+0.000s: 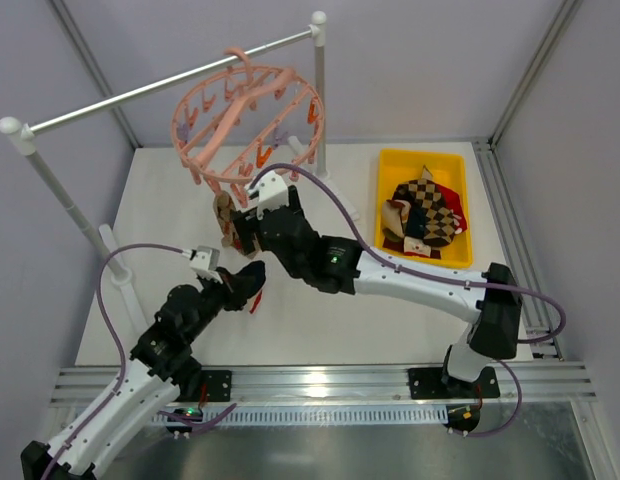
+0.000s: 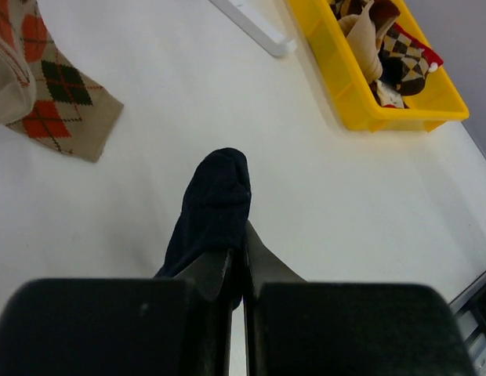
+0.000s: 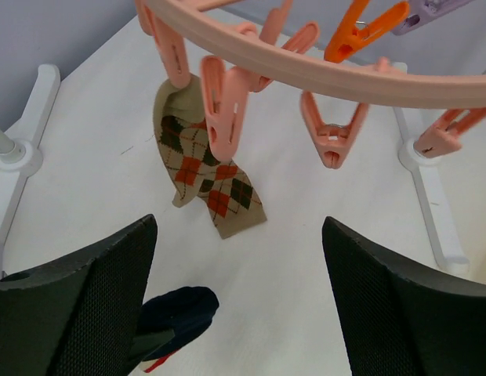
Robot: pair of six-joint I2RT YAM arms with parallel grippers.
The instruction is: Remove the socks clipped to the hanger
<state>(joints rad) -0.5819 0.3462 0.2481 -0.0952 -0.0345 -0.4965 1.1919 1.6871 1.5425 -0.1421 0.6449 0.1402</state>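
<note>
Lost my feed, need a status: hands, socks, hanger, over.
Left hand shut on dark navy fabric sock. Right hand open below round salmon-pink plastic hanger. One tan argyle sock clipped there. Nothing blocking it.

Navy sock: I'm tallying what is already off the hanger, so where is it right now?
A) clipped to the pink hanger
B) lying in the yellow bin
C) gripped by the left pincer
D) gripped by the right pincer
C: the left wrist view shows the left pincer shut on one end of the navy sock, with the rest of the sock hanging out past its fingertips.
</note>
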